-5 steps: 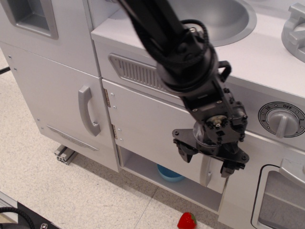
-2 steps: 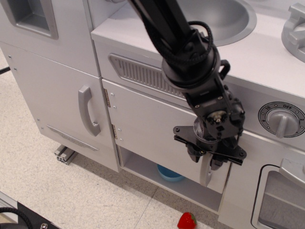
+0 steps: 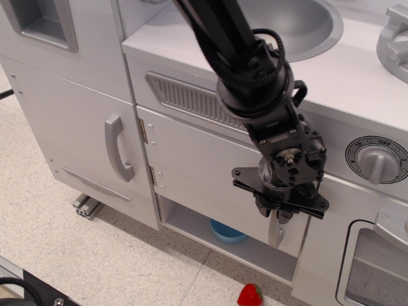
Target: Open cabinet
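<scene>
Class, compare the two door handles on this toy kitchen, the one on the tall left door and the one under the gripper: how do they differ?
The left door's handle stands free and fully visible; the cabinet handle is mostly hidden, with the gripper closed around it. The left handle sits on a shut door; the cabinet is shut too. Both are grey vertical loops.

Robot lab with a toy kitchen [image 3: 76,127] — grey play unit with sink [image 3: 299,25] and knob [image 3: 377,159] on speckled floor [image 3: 76,261], aluminium rail [image 3: 84,206] underneath — plastic strawberry [image 3: 250,295].

Floor: pale speckled tiled floor [image 3: 57,255] with thin dark seams
Furniture: light grey toy kitchen unit [image 3: 64,121]
Light: even, soft
</scene>
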Robot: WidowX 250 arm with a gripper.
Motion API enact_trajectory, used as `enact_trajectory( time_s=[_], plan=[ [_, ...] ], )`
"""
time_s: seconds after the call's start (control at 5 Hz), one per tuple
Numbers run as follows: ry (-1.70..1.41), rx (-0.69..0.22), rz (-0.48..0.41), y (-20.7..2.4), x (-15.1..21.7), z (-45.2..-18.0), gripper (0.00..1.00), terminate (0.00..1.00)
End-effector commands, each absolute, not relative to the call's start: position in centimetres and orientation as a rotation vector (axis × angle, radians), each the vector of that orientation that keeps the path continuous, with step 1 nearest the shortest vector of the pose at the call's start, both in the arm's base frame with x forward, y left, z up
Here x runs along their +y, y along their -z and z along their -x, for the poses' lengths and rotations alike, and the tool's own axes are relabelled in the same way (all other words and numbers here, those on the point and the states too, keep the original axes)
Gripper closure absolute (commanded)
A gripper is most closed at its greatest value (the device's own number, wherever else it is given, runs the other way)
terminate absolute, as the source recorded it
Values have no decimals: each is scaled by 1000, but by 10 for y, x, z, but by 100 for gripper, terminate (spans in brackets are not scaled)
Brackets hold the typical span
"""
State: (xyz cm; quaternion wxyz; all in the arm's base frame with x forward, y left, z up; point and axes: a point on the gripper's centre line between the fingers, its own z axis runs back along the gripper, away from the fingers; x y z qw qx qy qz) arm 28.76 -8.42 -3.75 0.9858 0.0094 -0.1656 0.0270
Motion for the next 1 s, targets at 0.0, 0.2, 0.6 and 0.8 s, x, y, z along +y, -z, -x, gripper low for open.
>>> enact_trajectory(
  time_s=[0.0, 0.2, 0.6, 0.8],
  plan=[
    [20, -320, -22, 26, -62, -252, 100, 0],
    [55, -309, -33, 23, -46, -236, 100, 0],
    [98, -344, 34, -50, -48, -232, 0, 0],
    [62, -391, 50, -82, -58, -247, 0, 0]
  ],
)
